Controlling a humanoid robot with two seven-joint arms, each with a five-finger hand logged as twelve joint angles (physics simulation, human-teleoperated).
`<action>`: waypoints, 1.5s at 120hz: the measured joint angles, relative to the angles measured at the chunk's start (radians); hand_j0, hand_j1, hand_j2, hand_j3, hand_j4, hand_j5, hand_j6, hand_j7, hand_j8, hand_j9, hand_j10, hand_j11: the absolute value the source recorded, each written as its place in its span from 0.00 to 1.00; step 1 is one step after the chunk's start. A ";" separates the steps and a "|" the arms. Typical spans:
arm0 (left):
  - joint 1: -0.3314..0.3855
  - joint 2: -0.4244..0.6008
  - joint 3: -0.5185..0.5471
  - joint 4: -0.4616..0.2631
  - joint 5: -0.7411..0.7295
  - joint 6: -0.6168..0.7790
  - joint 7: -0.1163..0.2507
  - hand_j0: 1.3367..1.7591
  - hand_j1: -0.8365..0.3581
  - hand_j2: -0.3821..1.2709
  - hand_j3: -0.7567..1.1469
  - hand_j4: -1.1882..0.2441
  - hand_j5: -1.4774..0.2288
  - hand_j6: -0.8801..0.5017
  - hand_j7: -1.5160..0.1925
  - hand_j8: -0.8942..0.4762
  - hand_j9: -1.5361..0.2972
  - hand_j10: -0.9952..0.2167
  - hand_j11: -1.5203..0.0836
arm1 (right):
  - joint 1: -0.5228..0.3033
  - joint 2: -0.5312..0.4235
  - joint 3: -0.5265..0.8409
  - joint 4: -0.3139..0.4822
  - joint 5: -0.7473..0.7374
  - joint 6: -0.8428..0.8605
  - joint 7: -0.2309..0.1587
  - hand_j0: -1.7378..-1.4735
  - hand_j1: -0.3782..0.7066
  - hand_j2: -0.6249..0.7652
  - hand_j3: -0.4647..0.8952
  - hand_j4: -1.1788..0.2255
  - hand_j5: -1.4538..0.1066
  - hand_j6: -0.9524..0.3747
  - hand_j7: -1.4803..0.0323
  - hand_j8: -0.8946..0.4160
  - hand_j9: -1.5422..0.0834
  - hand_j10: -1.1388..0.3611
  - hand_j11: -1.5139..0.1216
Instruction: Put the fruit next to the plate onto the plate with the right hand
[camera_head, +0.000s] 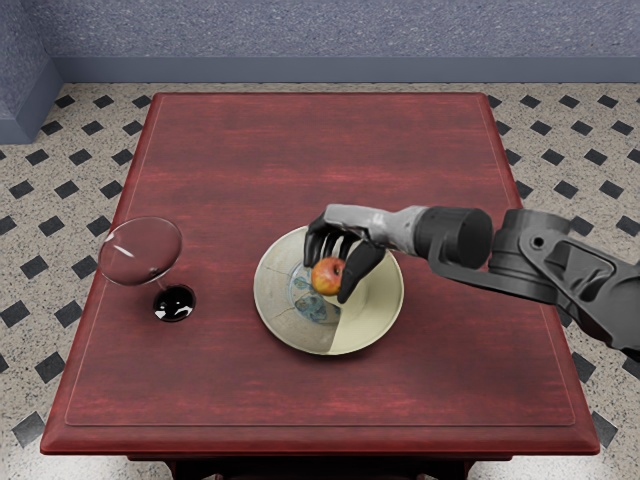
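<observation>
Holding the fruit (326, 276) over the plate (378, 318), the right hand (342, 250) has its fingers (318, 240) curled round the fruit's far and left sides and the thumb on its right, so we call it closed on the fruit. We see the fruit inside the plate's outline, slightly far of centre. We cannot tell whether it touches the plate surface. We judge it a small apple-like piece: light, firm, round and smooth-skinned, so it may slip or roll once let go. The best hold looks like opposite sides at its widest part. The plate sits near the middle of the table (300, 150). A wine glass (140, 251) stands well apart to the left, fragile but clear of the hand. The left arm is not visible.
</observation>
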 joint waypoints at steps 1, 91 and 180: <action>0.000 0.000 0.000 0.000 0.000 0.000 0.000 0.76 0.99 0.23 0.40 0.83 0.87 0.64 0.89 0.65 0.84 0.82 0.95 | 0.000 0.000 0.000 0.000 0.000 0.000 0.000 0.31 0.61 0.76 0.34 0.33 0.32 0.29 0.36 0.30 0.37 0.30 0.34; 0.000 0.000 0.000 0.000 0.000 0.000 0.000 0.76 0.99 0.23 0.40 0.83 0.87 0.64 0.89 0.65 0.84 0.82 0.95 | 0.006 -0.015 0.006 -0.006 0.115 0.012 0.000 0.30 0.29 0.45 0.34 0.66 0.72 0.53 0.76 0.50 0.75 0.59 0.72; 0.000 0.000 0.000 0.000 0.000 0.000 0.000 0.76 0.99 0.23 0.40 0.83 0.87 0.64 0.89 0.65 0.84 0.82 0.95 | -0.001 -0.389 0.089 -0.126 1.001 0.218 0.000 0.30 0.03 0.45 0.34 0.83 0.93 0.71 0.97 0.68 0.94 0.75 0.92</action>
